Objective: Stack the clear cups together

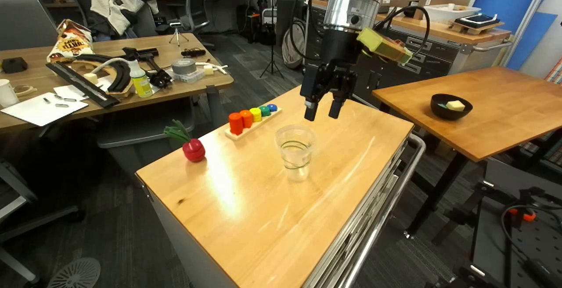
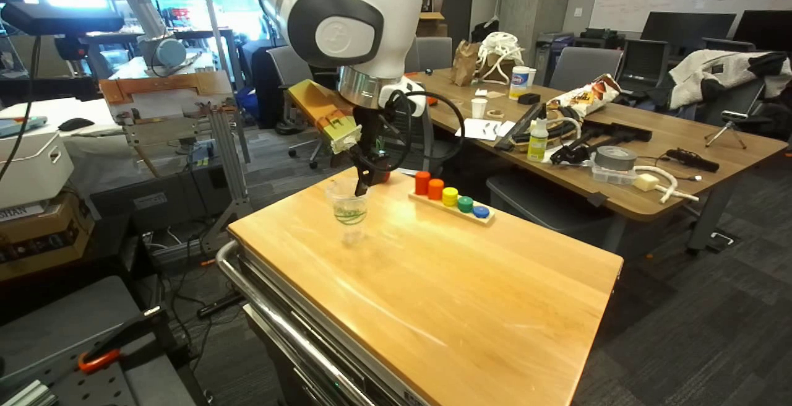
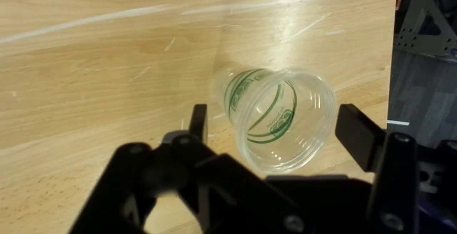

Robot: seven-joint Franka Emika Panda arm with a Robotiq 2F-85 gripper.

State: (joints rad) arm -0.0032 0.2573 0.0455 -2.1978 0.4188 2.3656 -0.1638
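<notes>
The clear cups (image 1: 295, 154) stand upright as one transparent column on the wooden cart top, with green printed bands. They also show in an exterior view (image 2: 350, 213) and in the wrist view (image 3: 285, 120). The doubled bands and rim lines look like nested cups, but I cannot tell how many. My gripper (image 1: 322, 111) is open and empty, above the cart top and higher than the rim. In the wrist view, the rim lies between the spread fingers of the gripper (image 3: 275, 123), apart from both. In an exterior view, one finger of the gripper (image 2: 362, 183) overlaps the rim.
A multicoloured block toy (image 1: 252, 121) lies along one cart edge, also in an exterior view (image 2: 451, 198). A red toy with green leaves (image 1: 193, 149) stands near a corner. A metal rail (image 1: 395, 200) runs along the cart's side. A black bowl (image 1: 451, 106) sits on another table.
</notes>
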